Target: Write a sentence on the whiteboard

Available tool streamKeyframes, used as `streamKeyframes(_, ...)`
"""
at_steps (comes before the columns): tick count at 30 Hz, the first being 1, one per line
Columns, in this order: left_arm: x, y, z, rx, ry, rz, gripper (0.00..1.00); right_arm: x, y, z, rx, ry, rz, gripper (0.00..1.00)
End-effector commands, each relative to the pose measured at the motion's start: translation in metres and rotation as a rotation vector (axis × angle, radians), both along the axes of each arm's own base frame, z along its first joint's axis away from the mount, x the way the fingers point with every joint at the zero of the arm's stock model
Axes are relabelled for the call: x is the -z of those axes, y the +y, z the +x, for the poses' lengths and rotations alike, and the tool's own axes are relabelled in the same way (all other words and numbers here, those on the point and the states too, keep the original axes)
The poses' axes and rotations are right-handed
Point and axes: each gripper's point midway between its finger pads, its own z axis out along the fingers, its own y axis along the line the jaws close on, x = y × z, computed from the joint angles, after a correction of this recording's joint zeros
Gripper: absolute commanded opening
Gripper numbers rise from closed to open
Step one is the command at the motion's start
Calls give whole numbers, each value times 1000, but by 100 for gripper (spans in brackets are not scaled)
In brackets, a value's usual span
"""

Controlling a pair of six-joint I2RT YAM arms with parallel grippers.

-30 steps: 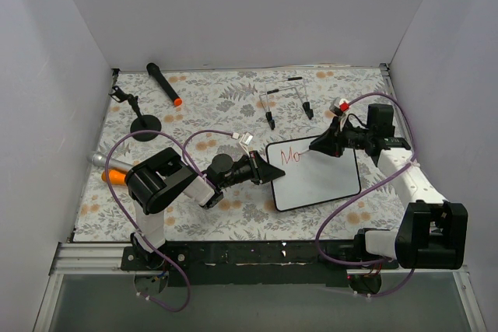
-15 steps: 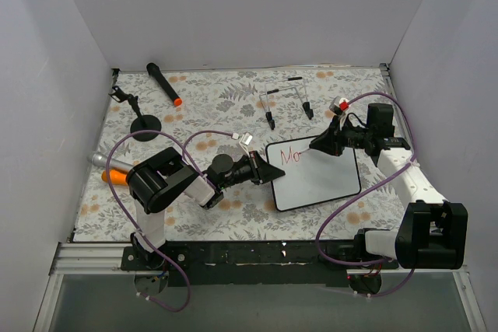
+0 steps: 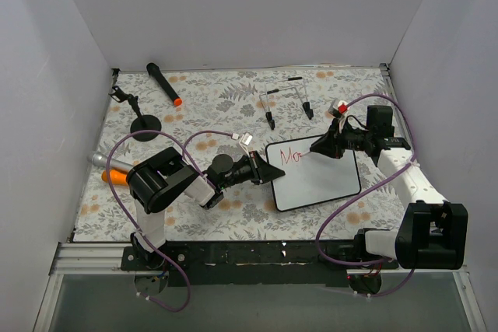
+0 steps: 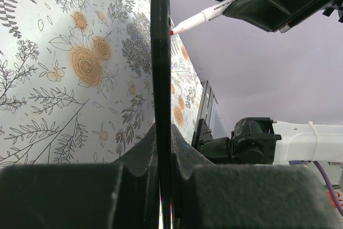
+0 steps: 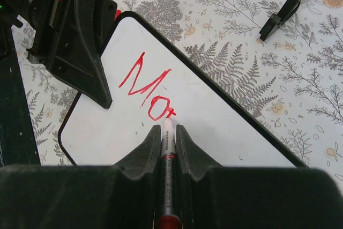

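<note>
Top external view: the left pincer [image 3: 271, 173] is closed tight on the left edge of the whiteboard [image 3: 323, 184], a small glossy white panel with a thin black frame and rounded corners. It lies on the floral-patterned tabletop [image 3: 210, 106] just right of centre, between the two arms. The sentence [image 3: 291, 155], in slanted red marker strokes, reads only "Mo" at the board's upper left corner. Farther right, the right pincer [image 3: 317, 146] is clamped around a red marker [image 5: 167, 148], its tip meeting the board at the tail of the "o". Seen from the left wrist, the board shows edge-on as a thin black line between the fingers [image 4: 134, 186].
</note>
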Motion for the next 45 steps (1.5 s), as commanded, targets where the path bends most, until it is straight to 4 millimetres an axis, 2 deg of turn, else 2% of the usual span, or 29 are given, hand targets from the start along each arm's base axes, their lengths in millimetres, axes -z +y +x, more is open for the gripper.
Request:
streamKeyframes(1,-35,-4,-2,11,-128,-98,0,-3,-3,-3,-4,-27,-34,1)
streamKeyframes(8,-36,-4,-1,12,-132,-98,0,-1,-6,-8,4,-31,-46,1)
streamKeyframes(17,-37,-5,-2,15,-135,-100,0,-7,-8,2,18,-44,-50,1)
streamKeyframes(29,-33,-5,-2,18,-128,-93,0,-36,-9,30,44,-107,-24,1)
streamKeyframes(32,-33,-4,-2,14,-126,-92,0,-47,-6,25,23,-120,-9,1)
streamKeyframes(36,-32,-4,-1,9,-124,-90,0,-60,-6,5,-35,-140,39,1)
streamKeyframes(45,-35,0,0,-14,-124,-90,0,-45,-13,-9,-3,-118,24,1)
